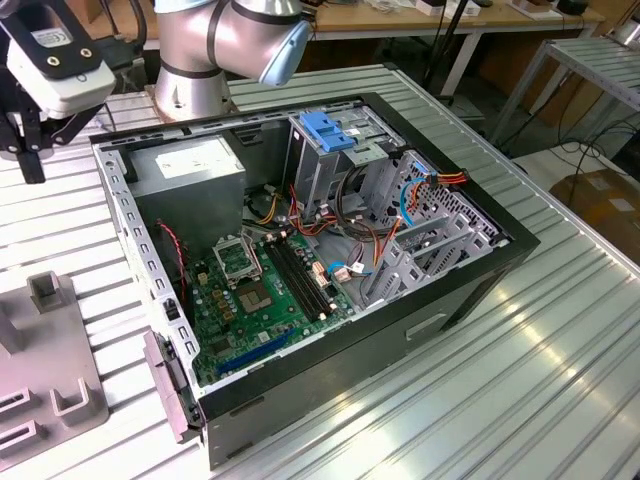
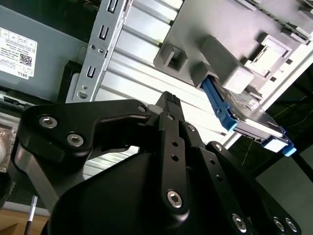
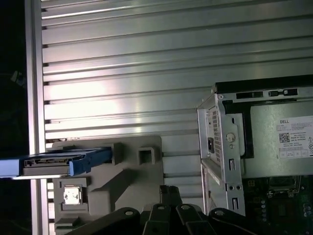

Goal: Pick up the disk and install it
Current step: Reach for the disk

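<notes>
The disk is a flat grey drive with blue side rails, standing on edge in a grey holder on the slatted table; in the second wrist view the disk sits under the holder's blocks. My gripper hangs above the holder, apart from the disk, its black fingers together with nothing between them. In the second wrist view the gripper points at the table slats between holder and computer case. In the exterior view the gripper is at the far left, above the holder.
An open computer case lies on the table to the exterior view's right of the holder, with a green board, a labelled grey power-supply box and a metal cage with a blue plastic top. The arm's base stands behind the case.
</notes>
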You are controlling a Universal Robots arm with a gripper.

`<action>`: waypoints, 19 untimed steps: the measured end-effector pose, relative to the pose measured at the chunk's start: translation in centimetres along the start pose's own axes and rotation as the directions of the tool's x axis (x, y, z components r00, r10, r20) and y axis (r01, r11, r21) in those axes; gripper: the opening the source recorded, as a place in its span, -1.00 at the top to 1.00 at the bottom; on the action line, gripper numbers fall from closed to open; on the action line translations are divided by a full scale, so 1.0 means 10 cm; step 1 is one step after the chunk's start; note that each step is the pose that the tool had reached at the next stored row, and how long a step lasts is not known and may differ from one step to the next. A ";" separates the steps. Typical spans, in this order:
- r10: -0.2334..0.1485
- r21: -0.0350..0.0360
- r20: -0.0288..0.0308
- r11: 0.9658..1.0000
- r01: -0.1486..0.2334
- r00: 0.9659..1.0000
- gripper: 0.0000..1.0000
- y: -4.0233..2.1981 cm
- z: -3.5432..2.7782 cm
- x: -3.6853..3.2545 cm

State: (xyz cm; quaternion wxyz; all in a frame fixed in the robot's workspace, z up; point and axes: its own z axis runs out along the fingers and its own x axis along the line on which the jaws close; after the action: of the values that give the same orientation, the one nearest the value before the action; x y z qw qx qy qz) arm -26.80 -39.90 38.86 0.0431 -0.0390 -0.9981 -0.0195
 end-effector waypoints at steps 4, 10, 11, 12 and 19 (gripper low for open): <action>0.001 0.001 -0.013 1.000 -0.001 1.000 0.80 -0.010 0.015 0.118; 0.001 0.002 -0.026 1.000 -0.001 1.000 0.80 -0.023 0.035 0.286; 0.001 0.002 -0.027 1.000 -0.001 1.000 0.80 -0.025 0.037 0.305; 0.001 0.002 -0.029 1.000 -0.001 1.000 0.80 -0.026 0.040 0.325; 0.002 0.003 -0.039 1.000 -0.002 0.999 0.80 -0.039 0.058 0.476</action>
State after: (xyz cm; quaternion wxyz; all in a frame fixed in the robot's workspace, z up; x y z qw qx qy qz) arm -31.61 -39.90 38.68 0.0627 -0.0394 -0.9971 -0.0188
